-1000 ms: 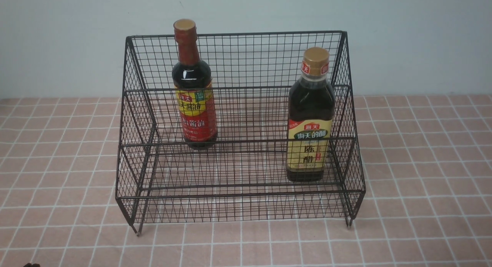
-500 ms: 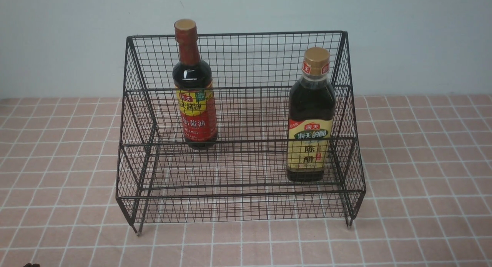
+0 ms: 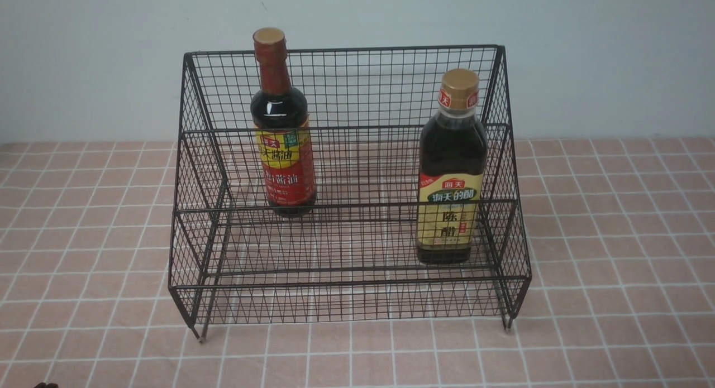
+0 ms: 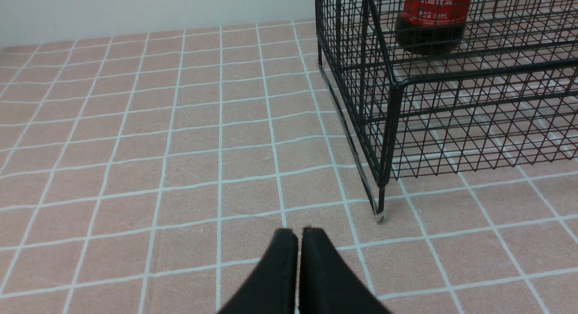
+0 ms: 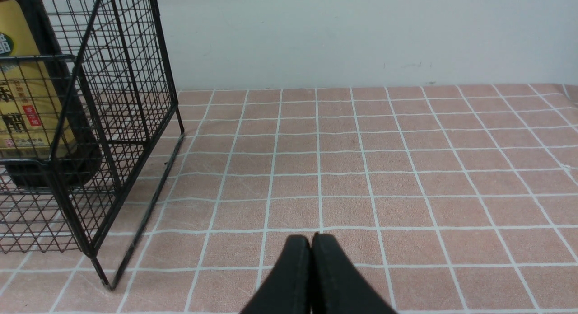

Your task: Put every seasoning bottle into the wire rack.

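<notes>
Showing only in wrist views, left fingers [image 4: 299, 235] and right fingers [image 5: 311, 241] press together, empty.

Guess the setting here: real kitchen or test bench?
Likely a staged tabletop test bench: pink checked tablecloth, bare pale wall, and only a black wire rack holding two sauce bottles.

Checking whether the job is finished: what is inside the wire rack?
Inside the wire rack, the red-capped bottle stands on the upper tier and the gold-capped bottle on the lower tier. The mesh hides nothing.
</notes>
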